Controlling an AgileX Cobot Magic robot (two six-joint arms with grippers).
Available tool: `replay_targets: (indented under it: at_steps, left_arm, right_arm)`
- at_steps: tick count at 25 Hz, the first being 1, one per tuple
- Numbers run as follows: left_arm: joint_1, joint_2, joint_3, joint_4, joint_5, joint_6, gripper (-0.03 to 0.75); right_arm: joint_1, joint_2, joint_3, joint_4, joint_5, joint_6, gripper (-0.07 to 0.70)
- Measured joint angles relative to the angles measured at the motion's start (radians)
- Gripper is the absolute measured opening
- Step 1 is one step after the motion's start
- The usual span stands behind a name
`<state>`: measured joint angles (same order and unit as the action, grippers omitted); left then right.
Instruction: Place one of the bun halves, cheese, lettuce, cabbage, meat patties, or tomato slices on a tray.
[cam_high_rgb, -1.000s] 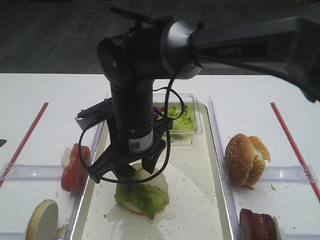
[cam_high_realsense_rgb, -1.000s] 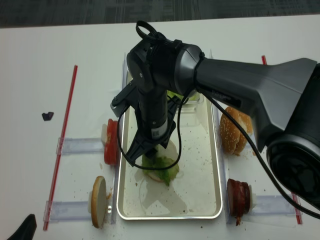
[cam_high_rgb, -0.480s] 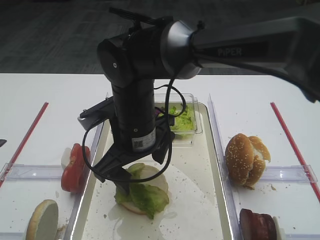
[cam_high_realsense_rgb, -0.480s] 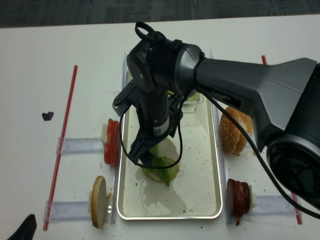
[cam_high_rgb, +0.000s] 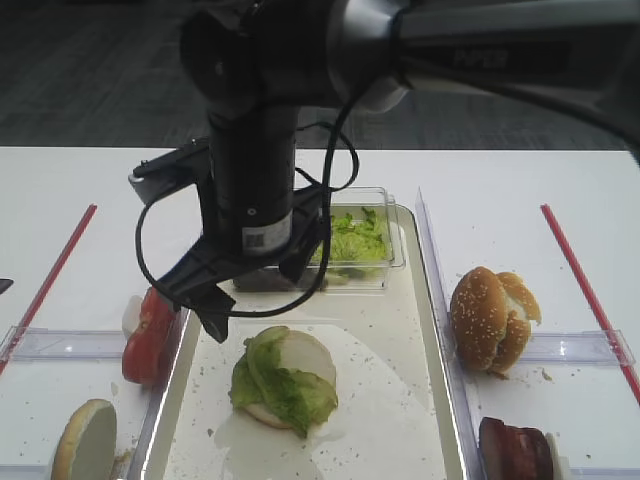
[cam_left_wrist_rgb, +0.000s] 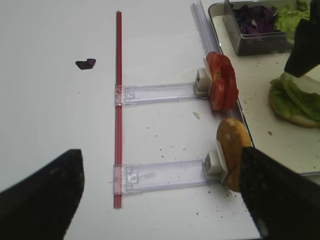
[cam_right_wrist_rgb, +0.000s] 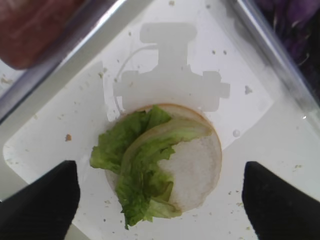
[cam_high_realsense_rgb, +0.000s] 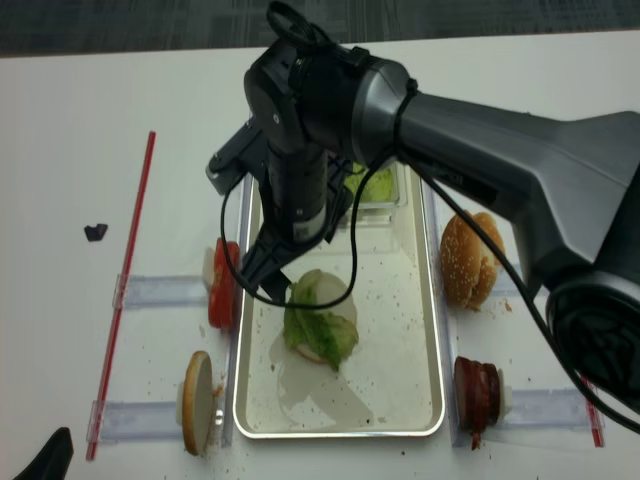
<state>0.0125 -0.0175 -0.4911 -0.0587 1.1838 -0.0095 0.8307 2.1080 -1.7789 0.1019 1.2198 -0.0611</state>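
Right wrist view is showing the right gripper (cam_right_wrist_rgb: 160, 195) hanging directly above the lettuce (cam_right_wrist_rgb: 142, 167), jaws spread wide and gripping nothing, while the leaf is lying on the bun half (cam_right_wrist_rgb: 192, 167) in the tray (cam_right_wrist_rgb: 260, 145).

The tray (cam_high_realsense_rgb: 434, 330) has a silver rim and a cream-white floor flecked with dark crumbs. On it, a light-green lettuce (cam_right_wrist_rgb: 142, 165) leaf half covers a pale cream bun half (cam_right_wrist_rgb: 195, 167). Left of the tray stand bright red tomato slices (cam_left_wrist_rgb: 222, 87); right of it, golden-brown sesame-speckled bun halves (cam_high_rgb: 490, 318) and dark reddish-brown meat patties (cam_high_realsense_rgb: 477, 392). Far off, dark purple cabbage (cam_left_wrist_rgb: 252, 20) and green lettuce share a clear tub (cam_high_rgb: 395, 262). The worktop (cam_left_wrist_rgb: 55, 125) is white, crossed by a red strip (cam_left_wrist_rgb: 118, 100). The arm (cam_high_realsense_rgb: 300, 130) is black and grey.
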Motion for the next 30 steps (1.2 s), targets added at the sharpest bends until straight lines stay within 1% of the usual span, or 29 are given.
replay_targets:
  at_steps: [4, 13, 22, 26, 30]
  left_arm:
    - [0.000, 0.000, 0.000, 0.000, 0.000, 0.000, 0.580]
    - [0.000, 0.000, 0.000, 0.000, 0.000, 0.000, 0.580]
    - [0.000, 0.000, 0.000, 0.000, 0.000, 0.000, 0.580]
    - [0.000, 0.000, 0.000, 0.000, 0.000, 0.000, 0.580]
    - [0.000, 0.000, 0.000, 0.000, 0.000, 0.000, 0.580]
  right_arm:
    - [0.000, -0.020, -0.023, -0.001, 0.002, 0.000, 0.671]
    - [0.000, -0.082, -0.025, -0.027, 0.007, -0.002, 0.671]
    - [-0.010, -0.090, -0.025, -0.069, 0.010, -0.010, 0.671]
    - [-0.070, -0.090, -0.025, -0.069, 0.010, -0.025, 0.671]
    - [-0.160, -0.090, -0.025, -0.071, 0.010, -0.027, 0.671]
